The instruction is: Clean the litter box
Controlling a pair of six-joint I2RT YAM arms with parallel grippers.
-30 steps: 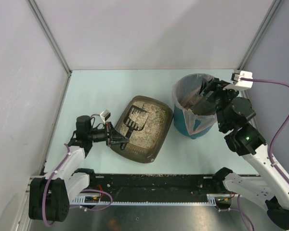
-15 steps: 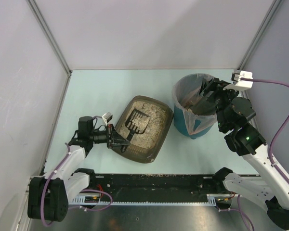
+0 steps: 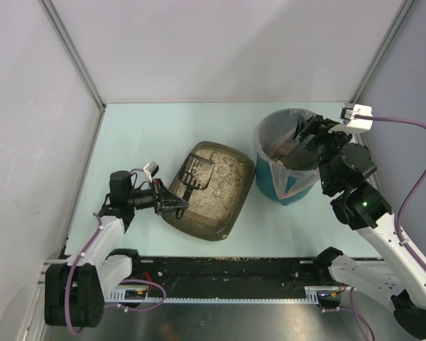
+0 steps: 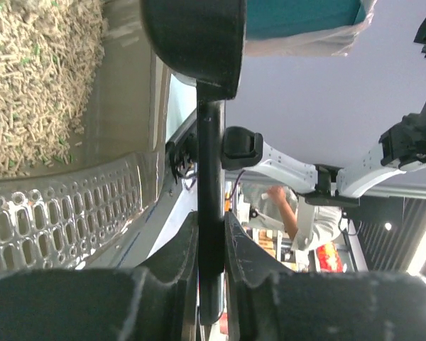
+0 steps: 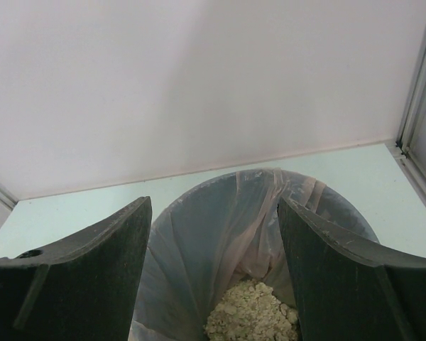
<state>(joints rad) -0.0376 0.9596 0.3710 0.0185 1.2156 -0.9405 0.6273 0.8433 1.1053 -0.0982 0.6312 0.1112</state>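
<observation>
Litter box (image 3: pixel 207 229) sits on the table (image 3: pixel 142 135), slightly left of centre, with beige litter (image 3: pixel 224 183) inside and the teal bin (image 3: pixel 287 186) near its right end. Left gripper (image 3: pixel 172 204) is at the box's left rim, clamped tight on the handle of the black slotted scoop (image 3: pixel 193 175), scoop head over the litter. Right gripper (image 3: pixel 307 139) hovers over the bin's bag liner (image 5: pixel 220 234), jaws wide apart, holding nothing.
</observation>
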